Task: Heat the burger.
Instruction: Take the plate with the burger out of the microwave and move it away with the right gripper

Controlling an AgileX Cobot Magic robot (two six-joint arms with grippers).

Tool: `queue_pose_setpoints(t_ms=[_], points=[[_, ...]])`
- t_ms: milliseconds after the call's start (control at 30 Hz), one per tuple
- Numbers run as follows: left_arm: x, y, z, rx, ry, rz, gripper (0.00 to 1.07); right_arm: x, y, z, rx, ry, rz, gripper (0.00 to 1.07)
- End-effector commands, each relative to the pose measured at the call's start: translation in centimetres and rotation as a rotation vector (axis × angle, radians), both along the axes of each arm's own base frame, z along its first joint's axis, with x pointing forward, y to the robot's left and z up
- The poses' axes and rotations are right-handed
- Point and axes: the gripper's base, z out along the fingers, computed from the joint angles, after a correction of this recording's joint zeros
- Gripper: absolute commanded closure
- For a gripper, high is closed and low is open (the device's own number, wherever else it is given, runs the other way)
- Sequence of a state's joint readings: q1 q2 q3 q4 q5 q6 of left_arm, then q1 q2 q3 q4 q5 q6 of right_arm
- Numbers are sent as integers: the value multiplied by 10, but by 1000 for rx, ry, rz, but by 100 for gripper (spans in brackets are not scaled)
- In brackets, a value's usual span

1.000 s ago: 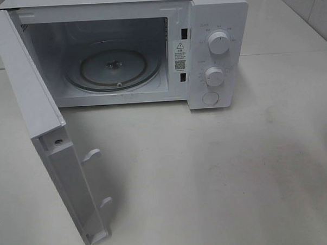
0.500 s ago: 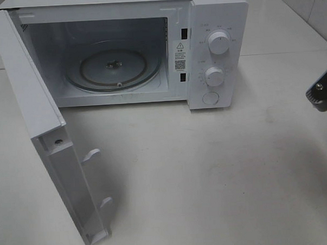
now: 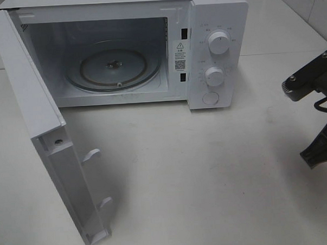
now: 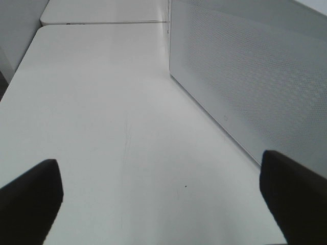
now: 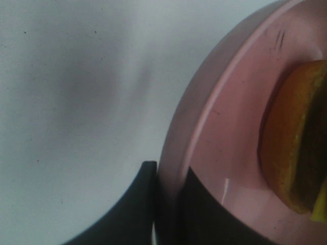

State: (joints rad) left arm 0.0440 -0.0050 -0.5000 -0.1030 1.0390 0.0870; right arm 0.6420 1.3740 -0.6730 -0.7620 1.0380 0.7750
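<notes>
Burger (image 5: 295, 153) with its orange-brown bun sits on the round pink plate (image 5: 225, 127) our right gripper (image 5: 166, 204) pinches by the rim, so next we carry it into the open white microwave (image 3: 149, 47).

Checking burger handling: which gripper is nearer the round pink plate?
Right. The right gripper is clamped on the round pink plate rim; the left gripper hovers open beside the microwave door.
</notes>
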Motion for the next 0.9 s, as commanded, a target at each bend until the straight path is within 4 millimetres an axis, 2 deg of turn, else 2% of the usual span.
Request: queue_pose_setpoints(t_ms=[33, 133, 300, 400, 467, 567, 633, 733, 900], points=[[-1, 0, 0, -1, -20, 6, 6, 8, -1, -4, -69, -57, -61, 103], [-1, 0, 0, -1, -20, 6, 6, 10, 0, -7, -70, -69, -82, 103], [-1, 0, 0, -1, -20, 6, 6, 19, 4, -25, -106, -92, -135, 102], [-1, 0, 0, -1, -20, 6, 6, 20, 4, -28, -109, -90, -132, 102], [-1, 0, 0, -1, -20, 6, 6, 24, 9, -39, -94, -81, -124, 101], [-1, 0, 0, -1, -20, 6, 6, 24, 10, -41, -89, -79, -123, 101], [-1, 0, 0, -1, -20, 6, 6, 28, 13, -51, -73, -75, -122, 100], [-1, 0, 0, -1, -20, 6, 6, 28, 14, -53, -73, -73, -118, 101], [-1, 0, 0, -1, -20, 6, 6, 33, 16, -67, -100, -72, -109, 100]])
